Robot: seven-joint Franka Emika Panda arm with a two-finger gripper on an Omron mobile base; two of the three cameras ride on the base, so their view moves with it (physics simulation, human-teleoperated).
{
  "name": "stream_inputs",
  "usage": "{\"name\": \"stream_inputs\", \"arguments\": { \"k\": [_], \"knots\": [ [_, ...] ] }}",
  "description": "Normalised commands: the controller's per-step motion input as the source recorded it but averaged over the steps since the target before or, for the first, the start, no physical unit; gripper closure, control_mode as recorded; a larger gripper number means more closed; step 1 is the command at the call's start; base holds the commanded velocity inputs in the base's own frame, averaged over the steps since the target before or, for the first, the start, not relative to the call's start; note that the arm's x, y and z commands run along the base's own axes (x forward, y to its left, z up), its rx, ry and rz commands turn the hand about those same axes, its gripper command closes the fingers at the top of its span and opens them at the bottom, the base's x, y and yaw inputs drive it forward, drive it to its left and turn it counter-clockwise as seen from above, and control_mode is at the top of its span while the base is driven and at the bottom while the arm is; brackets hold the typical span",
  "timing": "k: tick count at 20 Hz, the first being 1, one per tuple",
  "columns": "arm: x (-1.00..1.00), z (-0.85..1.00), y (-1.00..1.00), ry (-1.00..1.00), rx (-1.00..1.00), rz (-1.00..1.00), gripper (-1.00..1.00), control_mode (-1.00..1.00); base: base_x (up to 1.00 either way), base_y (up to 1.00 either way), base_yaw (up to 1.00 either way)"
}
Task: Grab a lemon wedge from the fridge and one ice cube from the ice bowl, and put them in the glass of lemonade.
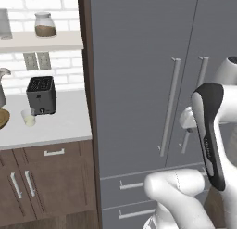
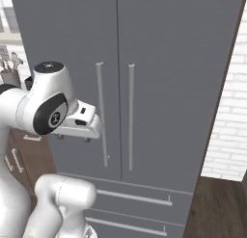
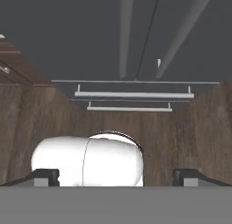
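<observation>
Open hand (image 3: 116, 175) before shut fridge (image 1: 139, 61), its bar handles (image 2: 101, 114) vertical.

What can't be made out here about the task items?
- Lemon wedge: behind the shut fridge doors, both base views.
- Ice bowl: cut by the left edge, left base view; contents unseen.
- Glass of lemonade: too small to confirm the liquid, beside the toaster.

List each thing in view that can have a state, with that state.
fridge: both doors shut, drawers closed.
claw: open, holding nothing, short of the door handles.
glass of lemonade: upright on the counter, pale liquid inside.
toaster: upright, slots look empty.
jar: upright on the shelf, part full of brown contents.
</observation>
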Motion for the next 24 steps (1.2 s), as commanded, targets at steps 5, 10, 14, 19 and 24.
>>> {"name": "stream_inputs", "arguments": {
  "k": [5, 10, 14, 19, 24],
  "knots": [
    [-0.55, 0.05, 0.00, 0.00, 0.00, 0.00, -1.00, -1.00, 0.00, 0.00, 0.00],
    [-0.19, 0.05, 0.00, 0.00, 0.00, 0.00, -1.00, 1.00, 0.00, 0.00, 0.00],
    [0.00, 0.00, 0.00, 0.00, 0.00, 0.00, -1.00, 1.00, 0.01, -0.30, 0.06],
    [0.00, 0.00, 0.00, 0.00, 0.00, 0.00, -1.00, 1.00, -0.04, -0.57, 0.09],
    [0.00, 0.00, 0.00, 0.00, 0.00, 0.00, -1.00, 1.00, -0.35, -0.37, 0.02]
  ]
}}
